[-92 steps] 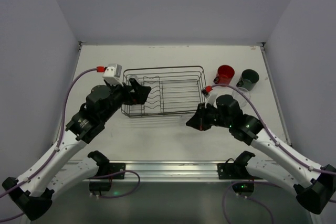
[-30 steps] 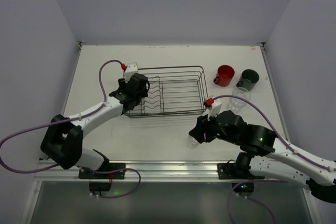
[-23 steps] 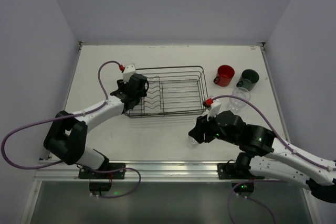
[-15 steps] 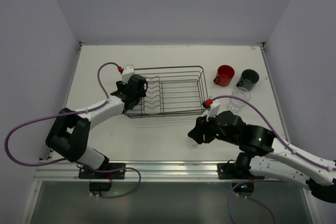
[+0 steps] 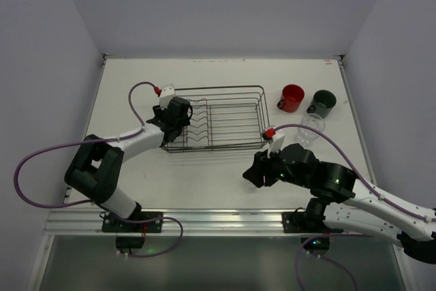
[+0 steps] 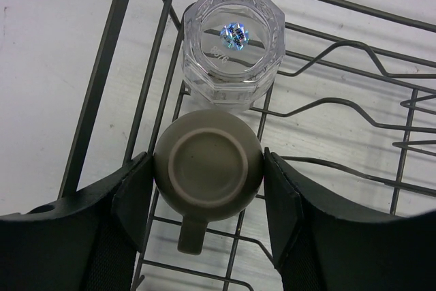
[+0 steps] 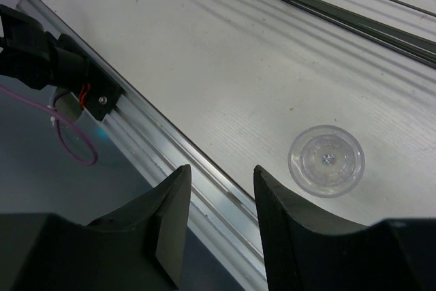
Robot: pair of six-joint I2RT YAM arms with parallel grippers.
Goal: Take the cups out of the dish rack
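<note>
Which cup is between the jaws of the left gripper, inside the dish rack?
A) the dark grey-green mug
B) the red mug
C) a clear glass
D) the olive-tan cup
D: the left wrist view shows the olive-tan cup, bottom up in the dish rack, flanked by the jaws of the left gripper.

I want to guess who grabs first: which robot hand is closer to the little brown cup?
Left. The left gripper hugs the cup in the rack; the right gripper hangs over the table near a clear glass, outside the rack.
</note>
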